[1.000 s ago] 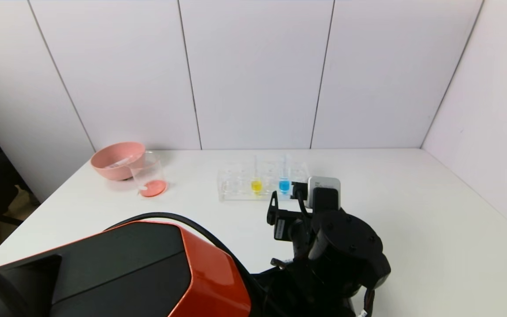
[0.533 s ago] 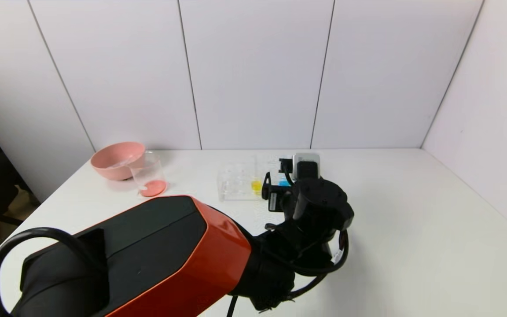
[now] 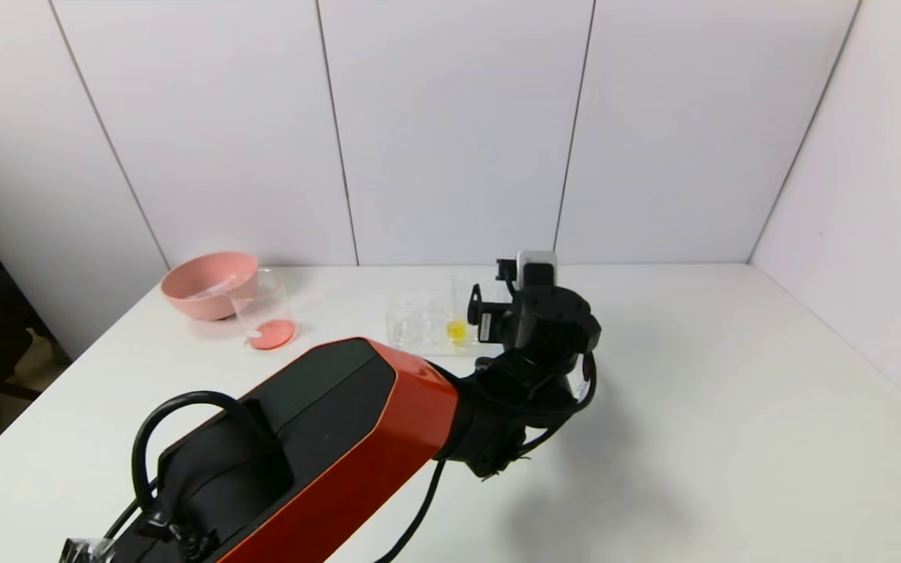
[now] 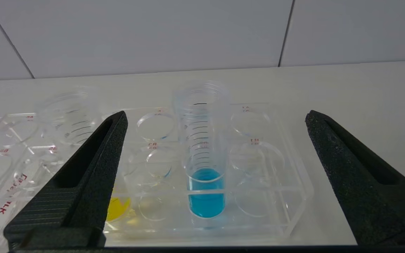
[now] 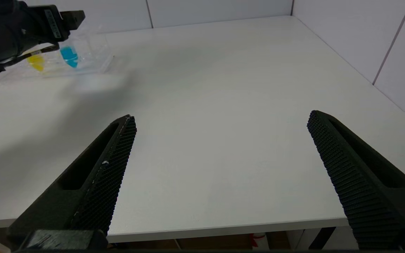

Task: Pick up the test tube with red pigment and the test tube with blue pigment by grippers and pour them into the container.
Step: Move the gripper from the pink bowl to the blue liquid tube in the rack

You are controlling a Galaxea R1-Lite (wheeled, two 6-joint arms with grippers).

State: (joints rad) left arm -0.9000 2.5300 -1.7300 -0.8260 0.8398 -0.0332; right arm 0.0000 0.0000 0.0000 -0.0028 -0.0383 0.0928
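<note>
Pink bowl [image 3: 208, 283] on white table [image 3: 732, 375]; clear rack [image 3: 419, 324] holding yellow tube [image 3: 456, 328].

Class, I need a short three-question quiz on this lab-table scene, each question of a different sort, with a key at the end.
1. True or false: the left gripper is shut on the blue tube.
2. Which coloured liquid sits in the rack beside the blue one? A) green B) yellow C) purple
3. Fill in: the beaker with red-orange liquid at its bottom stands right in front of the pink ____.

Key
1. False: its jaws stand open, one on each side of the tube, which is upright in the rack.
2. B, the yellow tube.
3. bowl. The right gripper is open over bare table.
</note>
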